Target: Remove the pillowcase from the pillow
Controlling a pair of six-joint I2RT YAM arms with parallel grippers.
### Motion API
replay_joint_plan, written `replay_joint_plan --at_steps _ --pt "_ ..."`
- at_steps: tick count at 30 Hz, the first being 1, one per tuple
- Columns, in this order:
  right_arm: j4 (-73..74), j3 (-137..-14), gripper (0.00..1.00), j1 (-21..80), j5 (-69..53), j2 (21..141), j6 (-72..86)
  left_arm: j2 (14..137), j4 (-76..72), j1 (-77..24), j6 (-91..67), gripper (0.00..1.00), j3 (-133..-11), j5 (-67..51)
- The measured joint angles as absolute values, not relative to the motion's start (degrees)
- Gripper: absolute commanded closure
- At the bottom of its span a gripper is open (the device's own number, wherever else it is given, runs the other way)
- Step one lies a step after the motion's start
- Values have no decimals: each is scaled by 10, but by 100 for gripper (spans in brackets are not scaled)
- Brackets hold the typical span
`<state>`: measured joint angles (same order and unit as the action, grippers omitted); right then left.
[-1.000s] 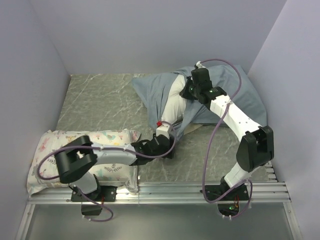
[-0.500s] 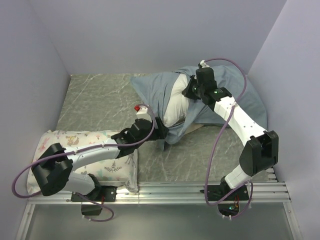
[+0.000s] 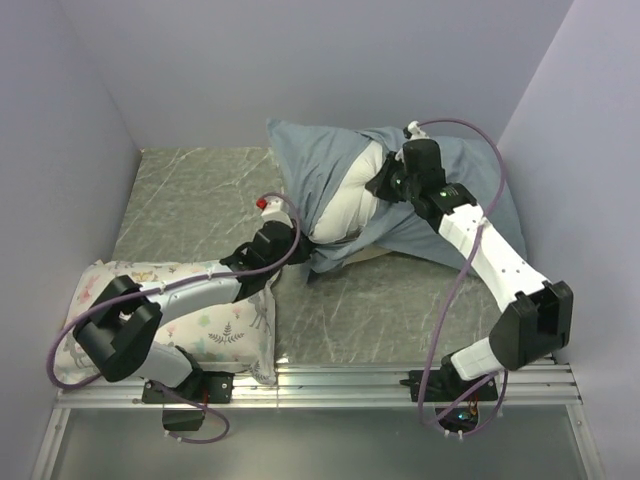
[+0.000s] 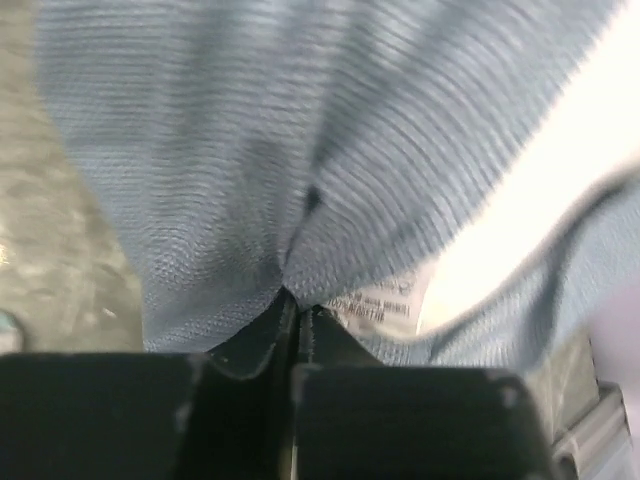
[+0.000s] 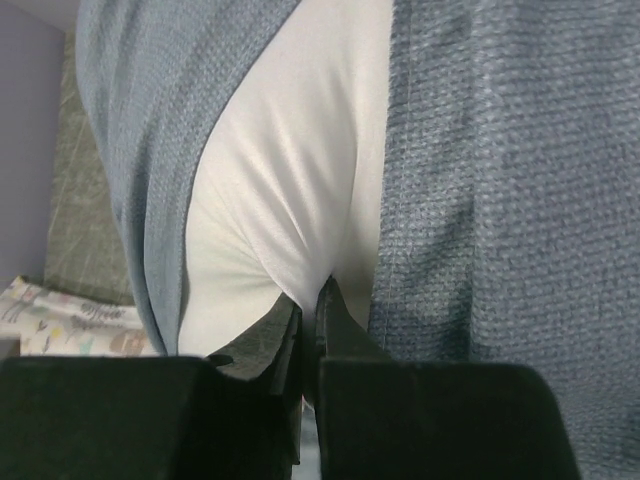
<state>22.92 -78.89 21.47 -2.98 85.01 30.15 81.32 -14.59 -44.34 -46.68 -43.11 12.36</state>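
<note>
- Top view: the pillowcase [image 3: 310, 170] lies bunched at the far right of the table [image 3: 200, 200], grey-blue inner side showing. Its mouth gapes toward the near left, with the white pillow [image 3: 350, 200] bulging out of it.
- The left gripper [image 3: 298, 248] sits at the near-left lip of that mouth and is the closer arm to the cloth edge. The right gripper [image 3: 383, 183] comes in from the far-right side, down on the white bulge. I judge the strip turns on those two grips parting along the line between them.
- This view hides both sets of jaws. It shows the floral pillow [image 3: 225, 320] lying under the left forearm.
- Left wrist: the left gripper [image 4: 298, 305] is clamped, with blue cloth of the pillowcase [image 4: 250, 130] gathered into a fold at its tips. A printed tag [image 4: 385, 300] sits just beside them, and the pillow [image 4: 550, 170] lies off to the right.
- Right wrist: the right gripper [image 5: 308, 300] is pinched on a pucker of the pillow [image 5: 290, 170], with the pillowcase [image 5: 490, 150] flanking both sides, apart from the jaws.
</note>
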Motion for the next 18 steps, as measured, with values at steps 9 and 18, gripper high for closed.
replay_joint_plan --at_steps 9,18 --pt "139 -634 100 148 -193 729 314 831 -143 -368 -518 98 -432 145" --pt "77 -553 100 132 -311 688 298 866 -136 -337 -528 83 -471 146"
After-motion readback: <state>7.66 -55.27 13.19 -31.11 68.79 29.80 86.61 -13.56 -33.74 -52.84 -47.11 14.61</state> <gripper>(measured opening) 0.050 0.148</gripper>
